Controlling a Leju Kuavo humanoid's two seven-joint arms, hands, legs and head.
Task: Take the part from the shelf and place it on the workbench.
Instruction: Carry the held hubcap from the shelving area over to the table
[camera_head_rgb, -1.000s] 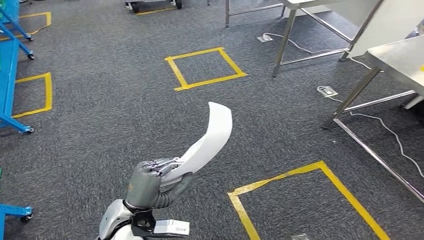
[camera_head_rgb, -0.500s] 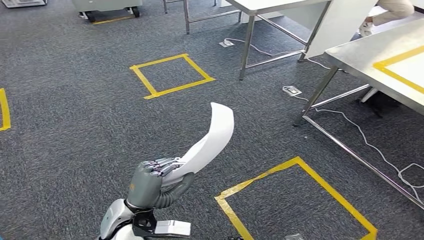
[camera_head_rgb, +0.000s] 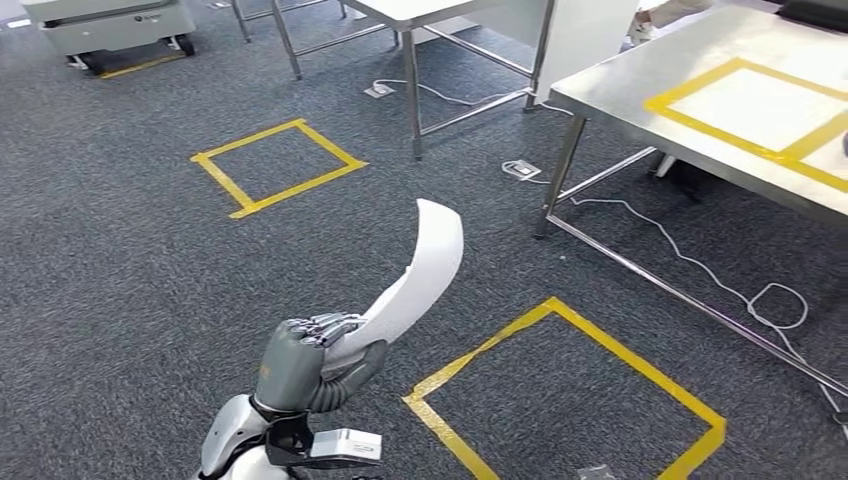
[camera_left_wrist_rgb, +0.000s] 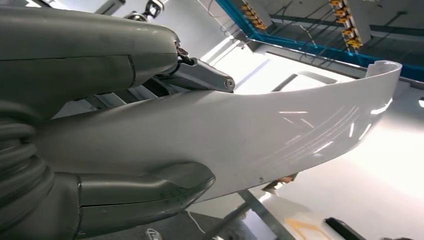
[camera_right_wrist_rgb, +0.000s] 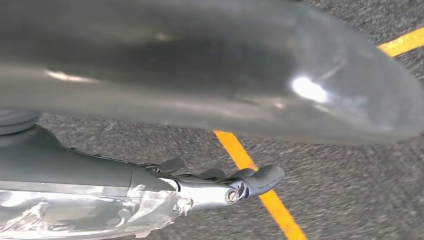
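One part: curved white glossy plastic panel (camera_head_rgb: 418, 275), gripped at its lower end, tip pointing up and forward above grey carpet (camera_head_rgb: 150, 260)
Left hand: grey many-fingered hand (camera_head_rgb: 305, 362) clasps panel, thumb under, fingers over; same grip in left wrist view (camera_left_wrist_rgb: 100, 125)
Right hand: (camera_right_wrist_rgb: 150, 90) blurred close-up over carpet and yellow tape; looks empty, open or closed I cannot tell
Workbench: steel table with yellow tape rectangles (camera_head_rgb: 640, 85), ahead right, well apart from panel
Floor: yellow tape squares (camera_head_rgb: 560, 390), white cable (camera_head_rgb: 700, 275)
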